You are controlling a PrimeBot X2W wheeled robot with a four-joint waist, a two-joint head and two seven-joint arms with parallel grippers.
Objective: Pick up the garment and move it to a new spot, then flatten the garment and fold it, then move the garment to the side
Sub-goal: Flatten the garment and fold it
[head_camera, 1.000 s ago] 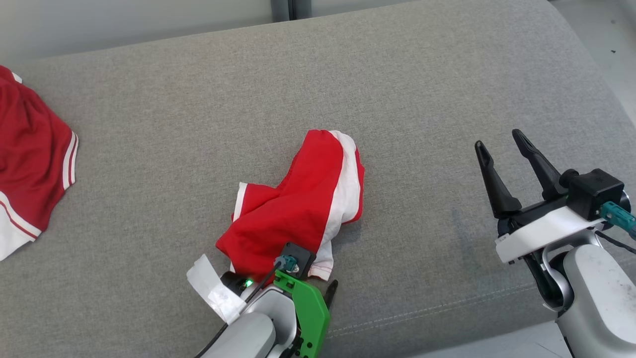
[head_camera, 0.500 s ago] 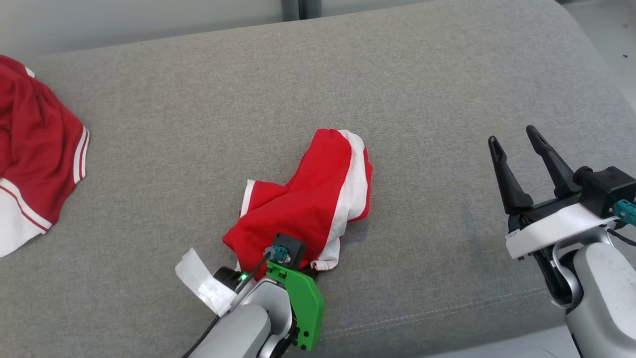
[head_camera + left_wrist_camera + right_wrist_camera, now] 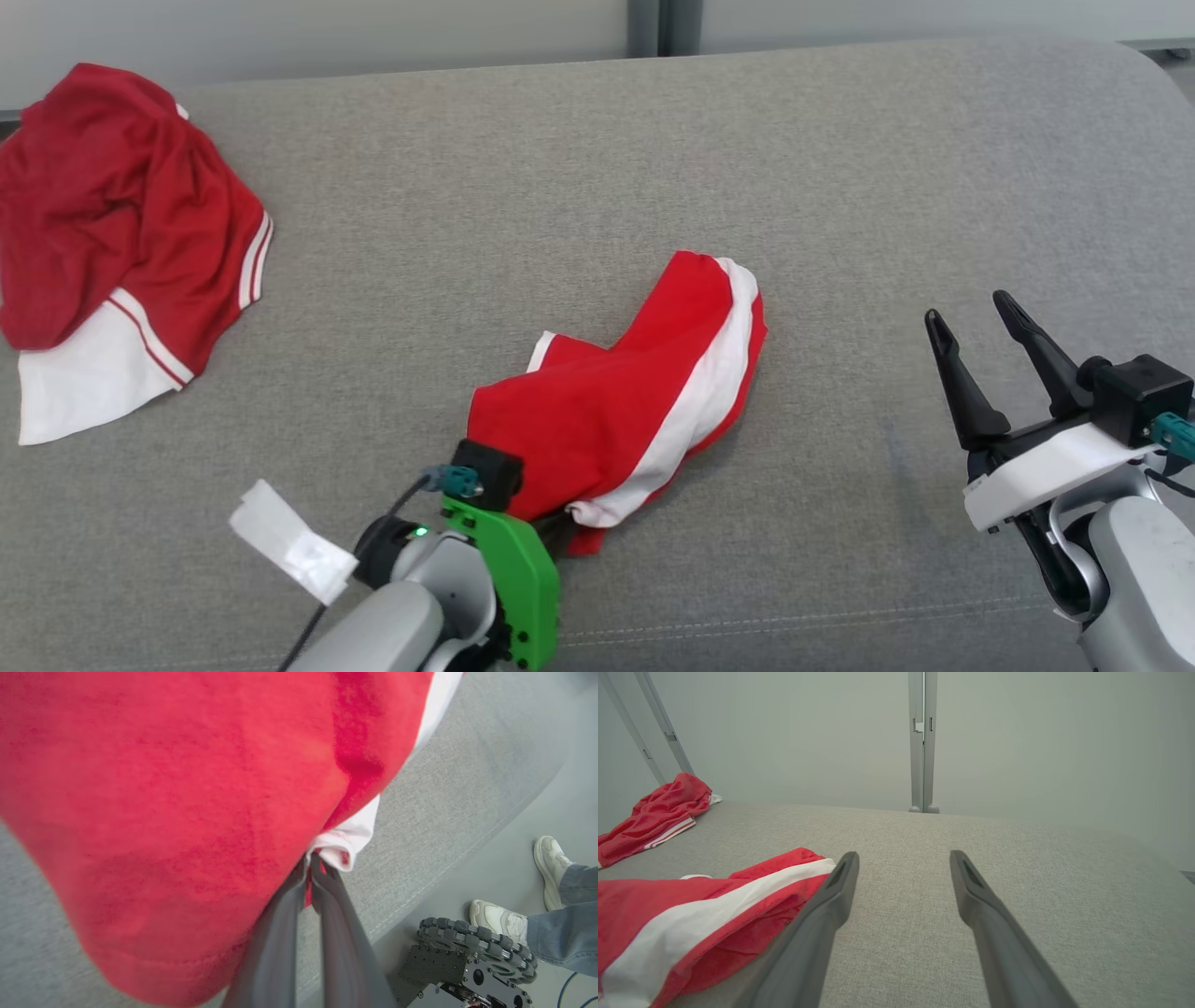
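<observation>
Risk: our left hand [image 3: 309,865] is clamped on the hem of the crumpled red-and-white cloth garment [image 3: 635,411]; thin pinch could slip when we lift. Right hand [image 3: 967,310] apart.

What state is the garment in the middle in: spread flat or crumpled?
Crumpled: the garment lies bunched in folds on the grey cushion, and the left gripper is shut on its hem.

garment [image 3: 635,411]: soft matt cloth, lightly creased | cushion [image 3: 560,187]: grey woven fabric, coarse, matt | right gripper [image 3: 966,308]: smooth dark matt plastic | bracket [image 3: 513,579] on left wrist: smooth green plastic, slight sheen | other garment [image 3: 121,233]: same matt cloth
</observation>
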